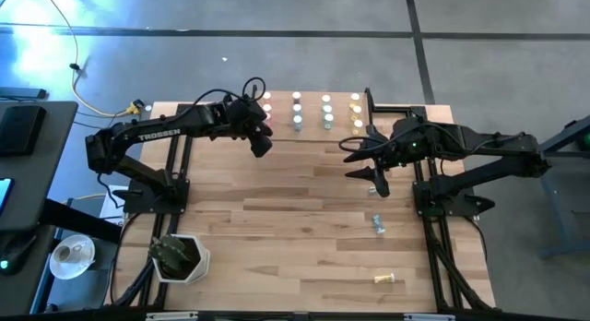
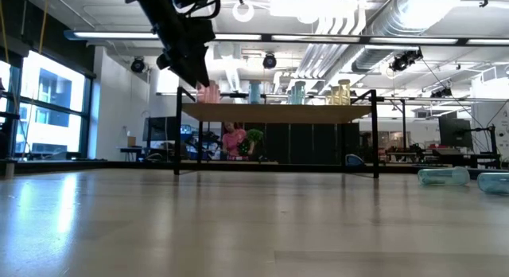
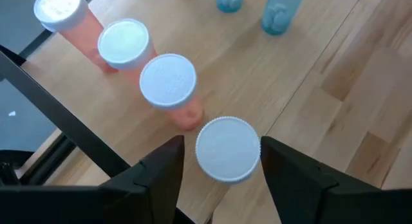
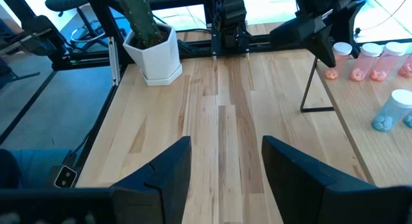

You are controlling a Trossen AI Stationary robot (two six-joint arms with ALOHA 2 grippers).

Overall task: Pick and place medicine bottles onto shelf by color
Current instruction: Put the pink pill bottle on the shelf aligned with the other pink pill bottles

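Left wrist view alone shows the left gripper (image 3: pixel 222 169) spread around, not touching, a white-capped pink bottle (image 3: pixel 226 149); right gripper (image 4: pixel 225 161) open, empty.

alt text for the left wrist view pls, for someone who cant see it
The left gripper hangs with its jaws open on either side of a white-capped bottle, the nearest in a line of four red bottles standing on the shelf. Two blue bottles stand farther along the light wood board.
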